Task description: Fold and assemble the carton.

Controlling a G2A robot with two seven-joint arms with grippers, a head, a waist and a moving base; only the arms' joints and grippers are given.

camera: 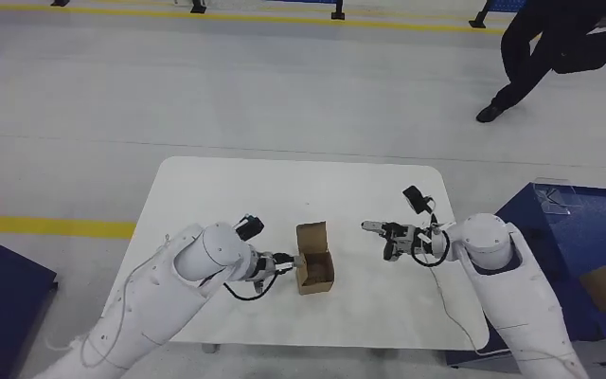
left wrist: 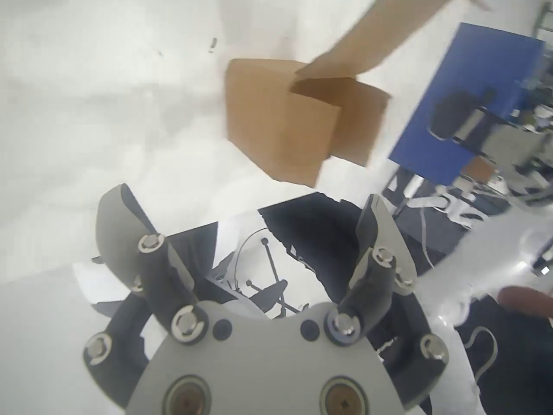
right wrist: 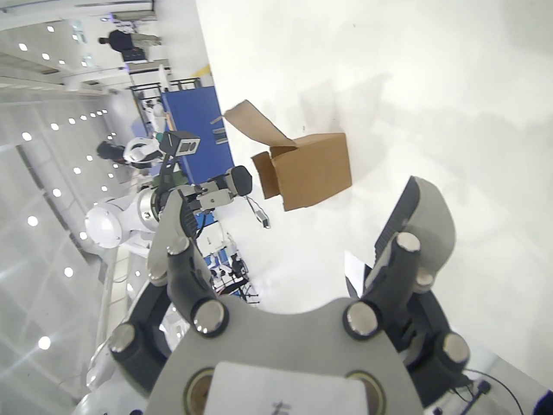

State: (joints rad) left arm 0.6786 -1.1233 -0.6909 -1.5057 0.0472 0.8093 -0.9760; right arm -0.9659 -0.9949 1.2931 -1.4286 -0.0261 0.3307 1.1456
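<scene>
1. My left gripper (camera: 282, 261) has its jaws wide apart and nothing is between them. My right gripper (camera: 371, 227) is in the same state, spread and empty.
2. The left gripper (left wrist: 244, 205) is just beside the carton (camera: 314, 265), on its left side. In the left wrist view I see a small gap between my fingertips (left wrist: 114, 213) and the cardboard, so I judge that I do not touch it.
3. The right gripper (right wrist: 298, 218) is on the other side and points at the carton (right wrist: 315, 170), but it is clearly apart from it.
4. The carton (left wrist: 281, 131) stands upright on the table (camera: 237, 189), about halfway between the left and right edges and nearer to the near edge than to the far one.
5. What is done, in my judgement: the body is already shaped into a box with four standing walls.
6. What is left: the top is open. The big lid flap (camera: 311, 237) stands up on the far side, and a smaller side flap (right wrist: 264, 177) sticks outward. I think these must be folded in and the lid tucked.
7. I cannot tell if the bottom is properly closed, because it rests on the table.
</scene>
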